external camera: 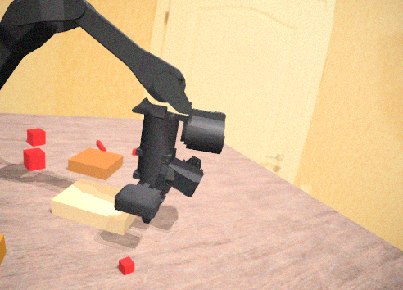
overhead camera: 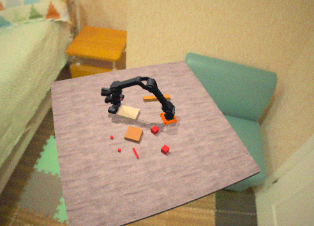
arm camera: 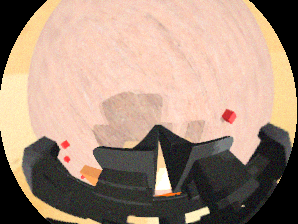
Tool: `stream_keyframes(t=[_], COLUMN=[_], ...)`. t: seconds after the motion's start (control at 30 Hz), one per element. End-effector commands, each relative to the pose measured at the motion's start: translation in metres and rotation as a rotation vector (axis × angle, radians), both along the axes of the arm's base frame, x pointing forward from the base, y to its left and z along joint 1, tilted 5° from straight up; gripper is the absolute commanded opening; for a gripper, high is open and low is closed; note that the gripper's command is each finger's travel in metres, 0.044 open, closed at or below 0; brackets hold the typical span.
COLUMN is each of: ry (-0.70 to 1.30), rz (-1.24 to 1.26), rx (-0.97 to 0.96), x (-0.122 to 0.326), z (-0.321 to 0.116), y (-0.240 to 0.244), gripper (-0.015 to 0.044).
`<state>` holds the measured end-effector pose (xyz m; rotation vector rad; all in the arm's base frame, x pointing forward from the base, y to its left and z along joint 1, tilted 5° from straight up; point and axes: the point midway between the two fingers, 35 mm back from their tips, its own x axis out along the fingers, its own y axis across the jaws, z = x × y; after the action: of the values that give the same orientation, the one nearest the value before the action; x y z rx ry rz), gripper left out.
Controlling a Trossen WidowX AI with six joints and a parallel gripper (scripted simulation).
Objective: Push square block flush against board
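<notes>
The orange-brown square block [overhead camera: 133, 133] [external camera: 95, 163] [arm camera: 91, 174] lies flat on the table, apart from the board. The pale cream board [overhead camera: 128, 112] [external camera: 78, 204] lies flat, with a strip of table between it and the block. My gripper [overhead camera: 112, 110] [external camera: 146, 219] [arm camera: 158, 128] is shut and empty, pointing down just beyond the board's end that faces away from the arm's base. In the exterior view it overlaps the board's corner. Whether the fingertips touch the board or the table, I cannot tell. The fingers hide most of the board in the wrist view.
A yellow-orange bar [overhead camera: 156, 98] lies beyond the board. Two red cubes [overhead camera: 154, 130] [overhead camera: 164, 149] lie near the arm's orange base plate [overhead camera: 164, 120]. A red stick [overhead camera: 136, 153] and small red cubes [overhead camera: 112, 137] [overhead camera: 119, 150] lie past the block. Another small red cube [external camera: 126, 265] [arm camera: 229, 116] lies near the gripper.
</notes>
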<state>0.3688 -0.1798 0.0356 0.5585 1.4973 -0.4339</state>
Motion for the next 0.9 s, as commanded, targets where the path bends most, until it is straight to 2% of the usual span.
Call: stream_keyframes(t=[0.0,0.87], ry=[-0.011,-0.009], rz=[0.0,0.0], rx=[-0.008,-0.006], x=[0.0,-0.021], z=[0.002,0.005], y=[0.0,0.017], gripper=[0.0,0.0])
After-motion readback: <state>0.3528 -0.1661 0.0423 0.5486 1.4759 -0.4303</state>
